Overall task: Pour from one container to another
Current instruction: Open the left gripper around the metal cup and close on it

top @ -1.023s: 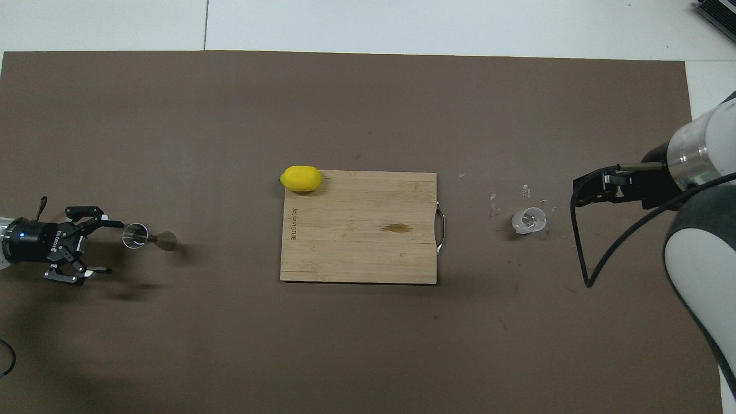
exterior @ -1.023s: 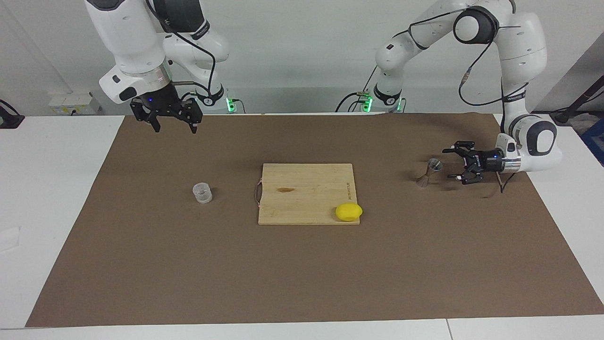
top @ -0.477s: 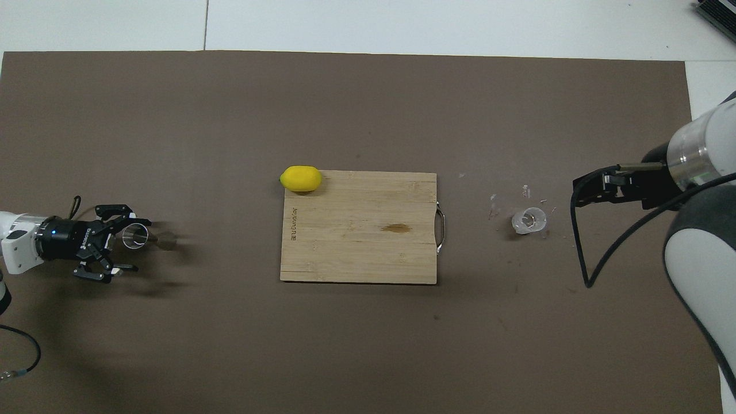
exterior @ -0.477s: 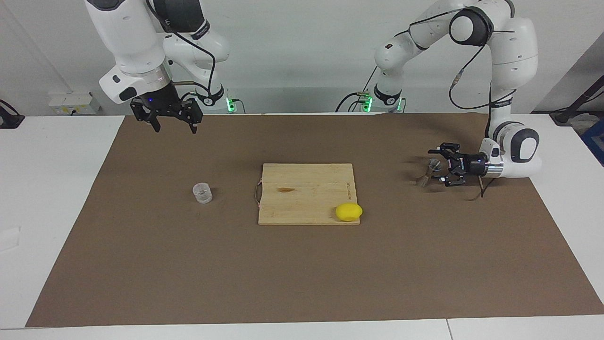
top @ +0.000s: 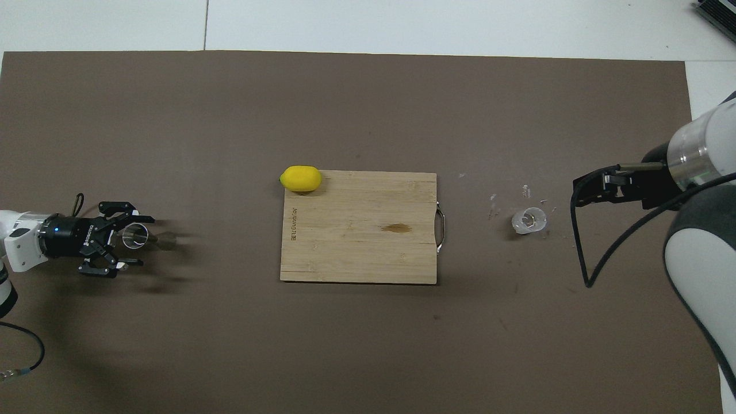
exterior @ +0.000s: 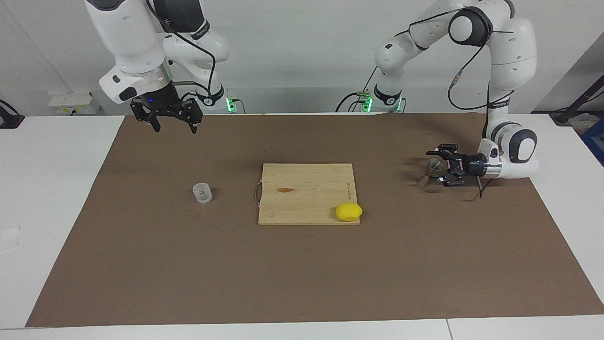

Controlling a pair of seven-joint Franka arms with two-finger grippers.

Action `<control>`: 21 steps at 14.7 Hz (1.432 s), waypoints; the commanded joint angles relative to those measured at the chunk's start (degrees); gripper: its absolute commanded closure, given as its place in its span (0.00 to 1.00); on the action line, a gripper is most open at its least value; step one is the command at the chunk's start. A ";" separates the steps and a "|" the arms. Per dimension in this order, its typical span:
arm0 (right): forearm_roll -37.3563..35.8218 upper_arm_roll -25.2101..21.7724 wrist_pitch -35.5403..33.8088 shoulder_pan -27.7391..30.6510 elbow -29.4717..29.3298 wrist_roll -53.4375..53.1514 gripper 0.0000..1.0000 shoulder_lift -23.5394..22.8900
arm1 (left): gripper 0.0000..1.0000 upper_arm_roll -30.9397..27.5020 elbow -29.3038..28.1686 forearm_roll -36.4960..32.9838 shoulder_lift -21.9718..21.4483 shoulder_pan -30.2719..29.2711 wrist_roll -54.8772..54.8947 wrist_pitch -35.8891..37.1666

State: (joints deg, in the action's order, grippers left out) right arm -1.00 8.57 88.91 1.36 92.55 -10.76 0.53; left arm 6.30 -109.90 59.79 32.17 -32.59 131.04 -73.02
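Observation:
The clear plastic cup [exterior: 202, 193] [top: 530, 221] stands upright on the brown mat toward the right arm's end, with nothing touching it. The silvery hourglass jigger [exterior: 430, 171] [top: 138, 236] stands on the mat toward the left arm's end. My left gripper [exterior: 434, 166] [top: 144, 240] lies low and sideways at the jigger. It is open, with a finger on either side of the jigger's upper cone; I cannot tell whether they touch it. My right gripper [exterior: 174, 128] [top: 581, 192] hangs open and empty in the air over the mat, close to the cup in the overhead view.
A wooden cutting board [exterior: 306, 189] [top: 356, 241] with a metal handle lies mid-table between cup and jigger. A yellow lemon [exterior: 348, 211] [top: 301, 178] rests at its corner farthest from the robots, toward the left arm's end. The brown mat [exterior: 302, 274] covers the table.
My left gripper has slid along the mat toward the jigger, and its fingers now stand around the upper cone. The right arm, cup, board and lemon have not moved.

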 commanded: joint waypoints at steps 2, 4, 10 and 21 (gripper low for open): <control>0.30 0.21 -0.31 0.66 0.09 1.53 0.00 0.62 | 0.11 -0.59 -0.58 1.56 -1.15 0.60 0.88 1.30; 0.30 0.21 -0.31 0.75 0.09 1.53 0.00 0.62 | 0.13 -0.59 -0.58 1.65 -1.15 0.60 0.88 1.65; 0.30 0.21 -0.31 0.84 0.09 1.53 0.00 0.62 | 0.27 -0.76 -0.49 1.30 -1.15 1.21 0.88 1.74; 0.39 0.21 -0.23 1.01 0.09 1.53 0.00 0.62 | 0.67 -0.59 2.58 1.21 -0.97 3.05 0.45 2.00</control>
State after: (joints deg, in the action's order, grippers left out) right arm -1.00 8.48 88.91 1.48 92.55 -10.76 0.53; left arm 6.49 -108.62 60.37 31.94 -31.23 131.15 -71.98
